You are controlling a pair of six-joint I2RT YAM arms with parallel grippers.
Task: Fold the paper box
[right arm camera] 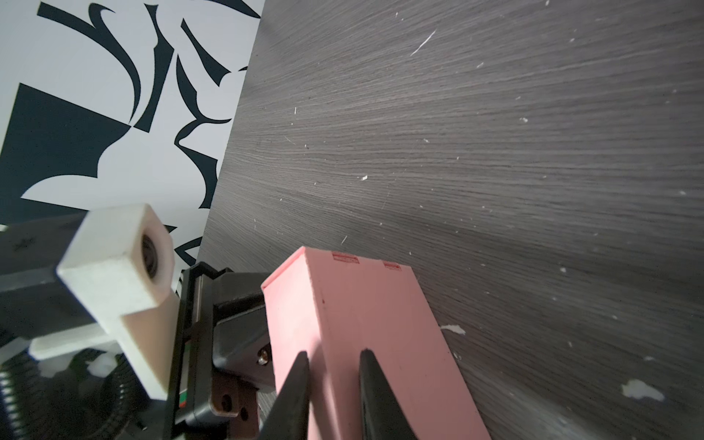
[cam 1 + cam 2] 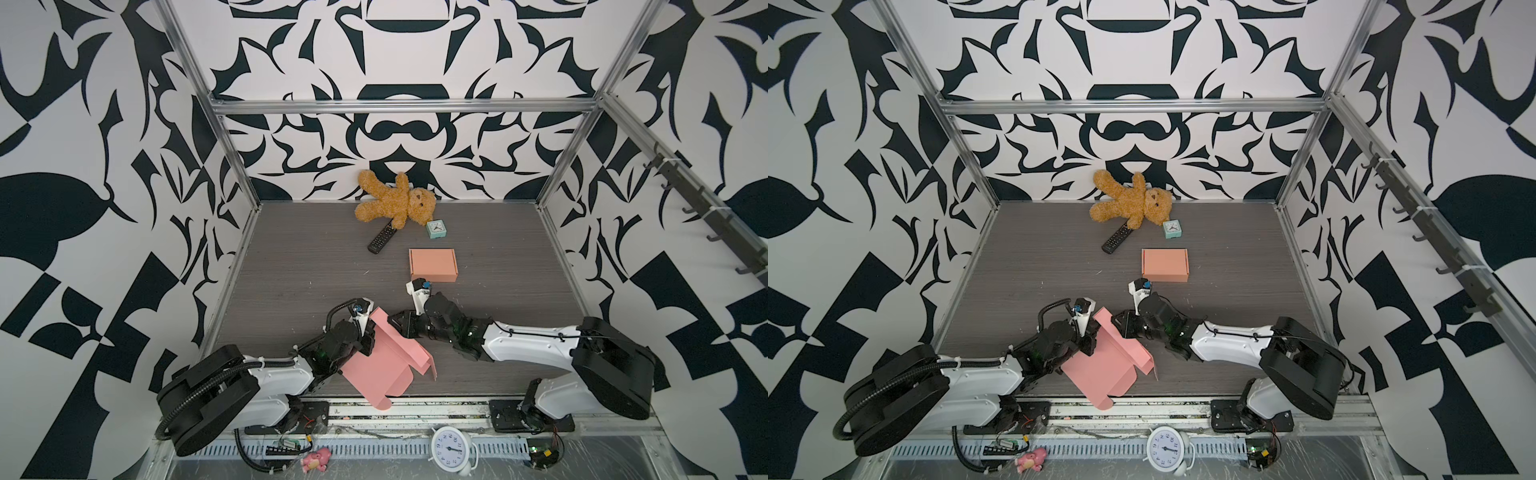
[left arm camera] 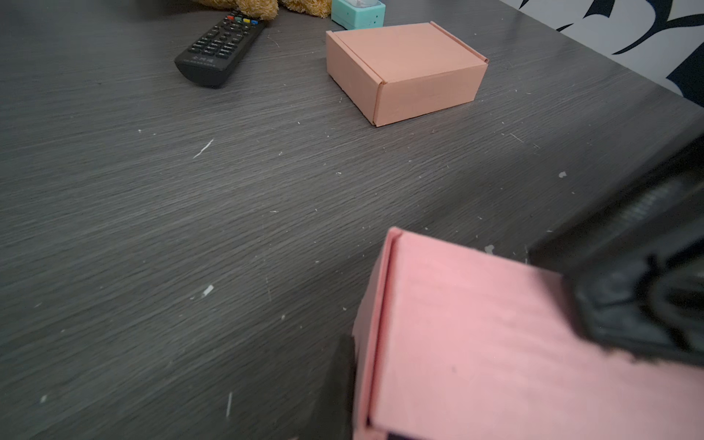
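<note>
The paper box point(image 2: 386, 365) is held tilted over the worktop's point(image 2: 291, 270) near edge, midway along it, with its tabbed panel reaching out over the front rail. I cannot tell whether any corner touches the surface. By my reckoning the job is about half done. One long wall looks folded up and doubled over, and a short side flap stands at its end. The broad panel still lies open, though, so the remaining walls need raising and the lid needs tucking shut. The left gripper point(image 2: 368, 338) looks clamped on the box's edge, one dark finger point(image 3: 628, 316) pressed flat on the pink sheet. The right gripper point(image 2: 395, 322) comes in from the other side. Its two fingers point(image 1: 293, 392) stand narrowly apart astride the raised wall and appear to pinch it. Farther in, towards the middle of the worktop, a finished box point(image 2: 433, 265) sits closed and apart from both arms. Beyond it, by the far edge, lie a remote point(image 2: 381, 237), a small teal clock point(image 2: 436, 229) and a teddy bear point(image 2: 395, 203) against the back wall.
</note>
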